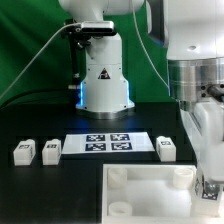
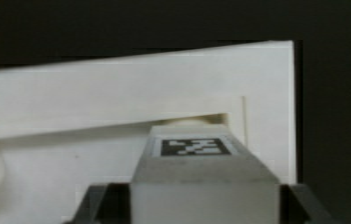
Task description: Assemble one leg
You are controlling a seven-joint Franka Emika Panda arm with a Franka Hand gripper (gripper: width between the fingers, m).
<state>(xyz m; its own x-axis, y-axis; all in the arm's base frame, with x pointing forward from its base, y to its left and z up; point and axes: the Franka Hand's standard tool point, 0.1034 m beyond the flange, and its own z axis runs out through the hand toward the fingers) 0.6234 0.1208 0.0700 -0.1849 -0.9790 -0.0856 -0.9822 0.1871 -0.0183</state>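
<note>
I have the leg (image 2: 197, 170) clamped between the fingers (image 2: 197, 200): in the wrist view its tagged face sits squarely in the middle, with a dark finger (image 2: 101, 205) pressed against each side, so the grip is closed on it and looks centred. Just beyond the leg's far end I can make out a round socket (image 2: 186, 124) in the white tray (image 2: 83, 110), and the leg seems lined up with it, though I cannot tell whether the tip is already in it or just above.

I judge this to be the insertion step: the leg has been carried to the tray's corner, though how far the seating has got I cannot tell. The next move calls for a straight, slow push along the leg's own axis into that socket, probably with a twist if it threads, keeping the grip firm so the block does not slip or tilt.

In the exterior view the held leg is visible at the tray's corner, so I get a second check there. Farther out, three spare legs (image 1: 23, 152) (image 1: 50, 149) (image 1: 166, 148) lie on the black counter (image 1: 40, 190), flanking the marker board (image 1: 108, 143), well apart from the fingers.
</note>
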